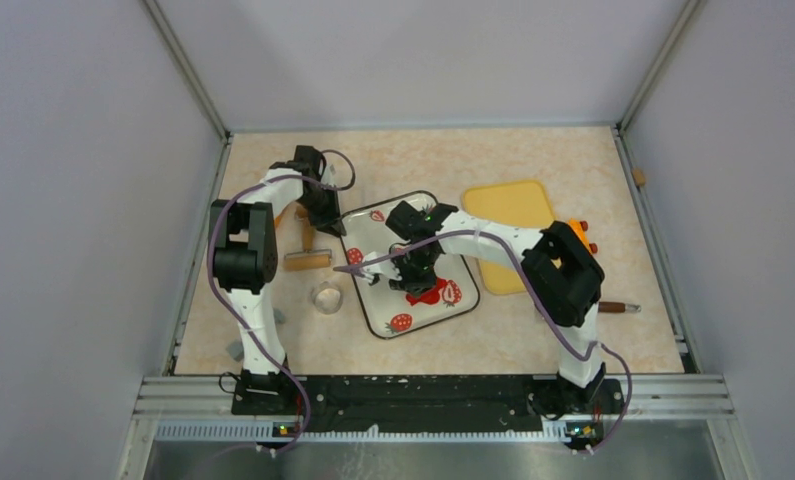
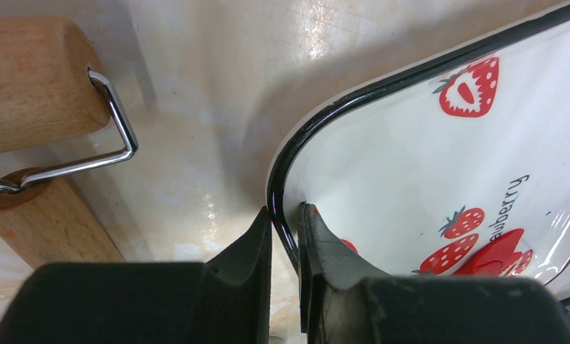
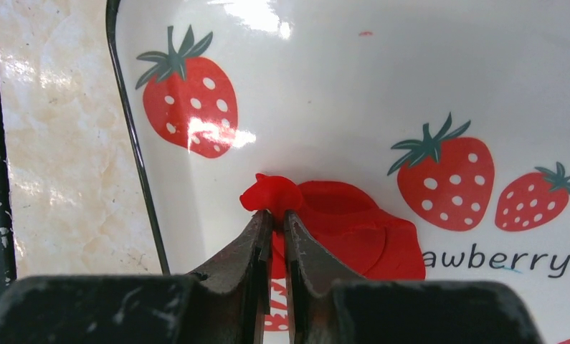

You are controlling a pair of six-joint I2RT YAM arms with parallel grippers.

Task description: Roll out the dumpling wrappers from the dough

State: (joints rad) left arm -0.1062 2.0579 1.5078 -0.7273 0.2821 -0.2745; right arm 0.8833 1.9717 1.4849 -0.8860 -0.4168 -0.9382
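1. Broadly, the counter (image 1: 573, 150) carried a strawberry-printed tray (image 1: 373, 305), set askew between the two arms.
2. The rolling pin (image 1: 306, 260) lay on the counter just off the tray's left edge. Nothing held it, and it was nearer the left arm than the right.
3. The dough (image 3: 353, 229) lay inside the tray, toward its near side and not far from one rim. It was a flattened red blob with one edge pulled up into a small nub.
4. The right fingers (image 3: 267, 226) were pinched shut on that nub. The rest of the blob spread away from them, inward from the tray's rim, so any lift would probably peel it from the rim-side edge first.
5. The left fingers (image 2: 266, 226) were clamped on the tray's black rim at its far-left corner, which I judged to be a steadying hold.
6. From above, the right wrist covered part of the dough. In the wrist view the fingers cut off the blob's near part, so I could not tell whether it had come free of the tray. No neat round wrapper was visible anywhere.
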